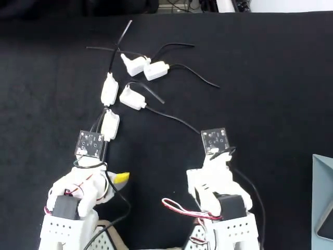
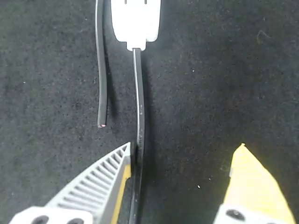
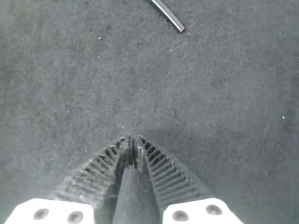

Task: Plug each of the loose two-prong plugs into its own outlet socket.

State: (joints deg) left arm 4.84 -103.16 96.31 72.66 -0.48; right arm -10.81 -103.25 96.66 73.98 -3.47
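Note:
Several white plug and socket pieces with black cables lie on the black cloth in the high view. The nearest white piece [image 1: 110, 125] lies just ahead of my left arm [image 1: 83, 187], with another piece [image 1: 110, 88] in line beyond it. Further pieces [image 1: 132, 98] [image 1: 156, 70] [image 1: 134, 63] lie behind. In the left wrist view that nearest piece [image 2: 135, 21] trails its cable [image 2: 139, 107] back beside the grey finger [image 2: 105, 179]. My left gripper [image 2: 184, 149] is open, with nothing held. My right gripper [image 3: 133, 147] is shut and empty over bare cloth.
A loose cable end [image 2: 101, 122] lies beside the nearest piece's cable. Another cable end [image 3: 169, 17] lies ahead of the right gripper. My right arm [image 1: 221, 187] sits at the front right. A grey object [image 1: 323, 198] stands at the right edge of the table.

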